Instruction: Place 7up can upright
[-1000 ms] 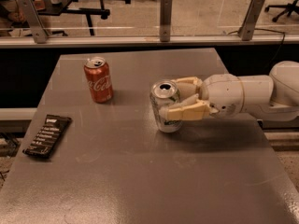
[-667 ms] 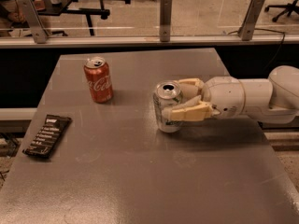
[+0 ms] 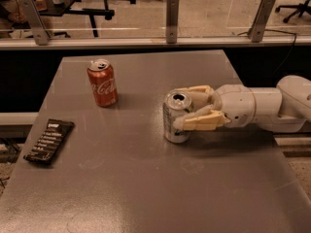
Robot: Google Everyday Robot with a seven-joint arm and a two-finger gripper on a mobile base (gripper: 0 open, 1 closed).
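Observation:
The 7up can [image 3: 174, 118], silvery with green markings and a dented side, stands upright on the grey table [image 3: 146, 178] right of centre. My gripper [image 3: 187, 108] reaches in from the right on a white arm [image 3: 262, 108]. Its cream fingers [image 3: 201, 122] sit on either side of the can's upper half and are open. The can's base rests on the table top.
A red Coca-Cola can [image 3: 102, 83] stands upright at the back left. A dark snack packet [image 3: 49, 141] lies near the left edge. A glass barrier with metal posts [image 3: 171, 13] runs behind the table's far edge.
The gripper and the can have shifted slightly to the right on the table. The can stays upright between the fingers.

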